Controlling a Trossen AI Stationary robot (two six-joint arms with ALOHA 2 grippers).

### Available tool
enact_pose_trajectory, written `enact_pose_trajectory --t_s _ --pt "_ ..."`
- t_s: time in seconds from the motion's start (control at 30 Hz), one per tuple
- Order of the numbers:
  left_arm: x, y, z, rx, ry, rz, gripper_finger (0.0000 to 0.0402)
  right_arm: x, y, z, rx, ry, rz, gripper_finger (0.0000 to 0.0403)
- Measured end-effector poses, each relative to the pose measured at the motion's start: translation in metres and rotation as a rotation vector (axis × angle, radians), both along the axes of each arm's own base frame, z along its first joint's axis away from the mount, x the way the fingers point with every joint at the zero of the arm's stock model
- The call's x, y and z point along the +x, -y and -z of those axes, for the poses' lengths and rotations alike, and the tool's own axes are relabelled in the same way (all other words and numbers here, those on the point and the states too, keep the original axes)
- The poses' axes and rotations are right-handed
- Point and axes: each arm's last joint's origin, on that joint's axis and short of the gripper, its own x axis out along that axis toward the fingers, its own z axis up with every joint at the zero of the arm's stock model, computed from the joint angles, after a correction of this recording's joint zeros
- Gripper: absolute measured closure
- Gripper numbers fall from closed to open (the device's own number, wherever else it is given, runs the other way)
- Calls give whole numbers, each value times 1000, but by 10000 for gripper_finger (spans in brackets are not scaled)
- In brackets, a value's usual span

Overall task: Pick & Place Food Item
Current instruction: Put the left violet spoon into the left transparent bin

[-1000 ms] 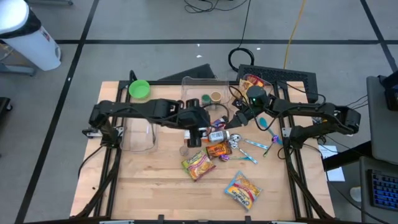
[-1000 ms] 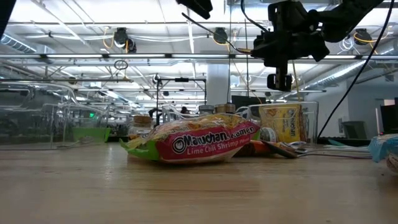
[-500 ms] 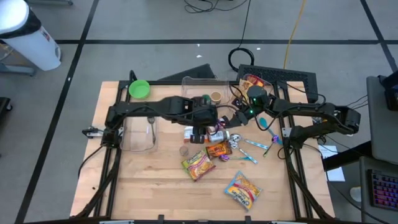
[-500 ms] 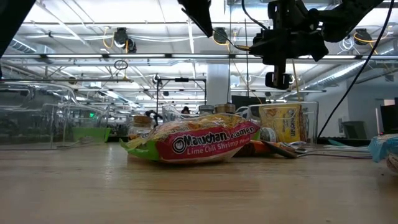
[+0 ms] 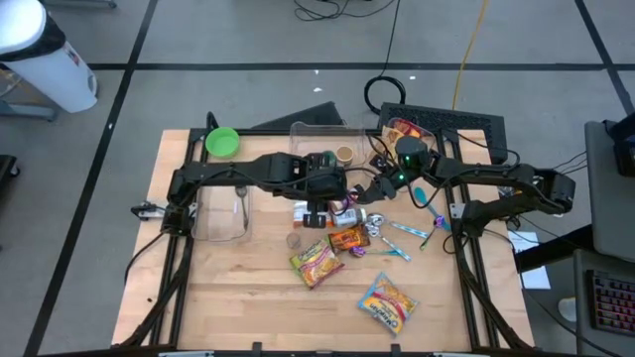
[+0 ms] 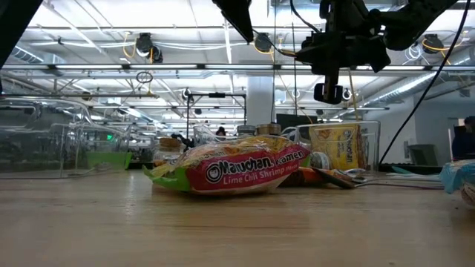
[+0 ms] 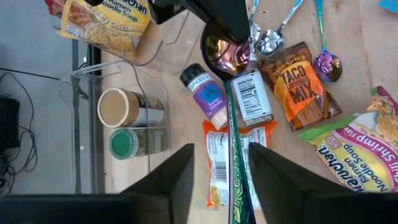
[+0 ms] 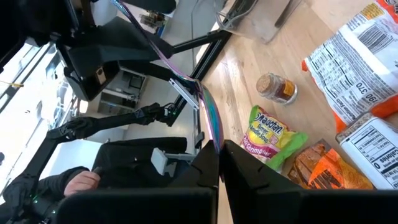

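My right gripper [image 5: 365, 195] is shut on an iridescent spoon [image 7: 225, 50] held in the air above the food pile. The spoon's thin handle [image 7: 233, 168] runs between the fingers of my left gripper [image 7: 221, 163], which is open, and I see a gap on both sides of it. Below them on the table lie an orange-and-white packet [image 7: 217, 162], a taco mix pouch [image 7: 298, 84], a small white bottle [image 7: 254, 99] and a purple spice jar [image 7: 208, 93]. A Maruchan ramen packet [image 5: 316, 263] lies flat nearer the front. My right gripper pinches the spoon at its bowl end [image 8: 211, 134] between its two fingers, coming roughly level from the table's right. The handle sticks out away from the fingers toward my left arm. The spoon is lifted clear of the table.
A clear bin [image 5: 322, 139] with two jars stands at the back, and a chicken soup packet [image 7: 106, 25] beside it. Another clear box [image 5: 223, 213] and a green bowl [image 5: 221, 142] are at the left. More spoons [image 5: 397, 238] and a blue noodle packet [image 5: 385, 300] lie to the right.
My left arm has stretched a little toward the table's right edge, bringing its gripper closer to the spoon and tipping it further down; over the last half second it has kept still.
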Motion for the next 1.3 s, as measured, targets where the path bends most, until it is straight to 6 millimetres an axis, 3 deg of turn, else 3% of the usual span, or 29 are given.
enact_pose_trajectory --t_s 0.2,0.63,0.97,1.3 --pt "0 -1 0 -10 5 -7 307 0 0 0 1 0 -2 403" --pt "1 1 0 -87 21 -10 379 0 0 0 0 -1 -5 403" --pt "1 1 0 -164 38 -64 382 0 0 0 -16 8 -12 398" --pt "-1 -10 -4 -337 77 -227 382 1 2 -7 -40 83 -2 314"
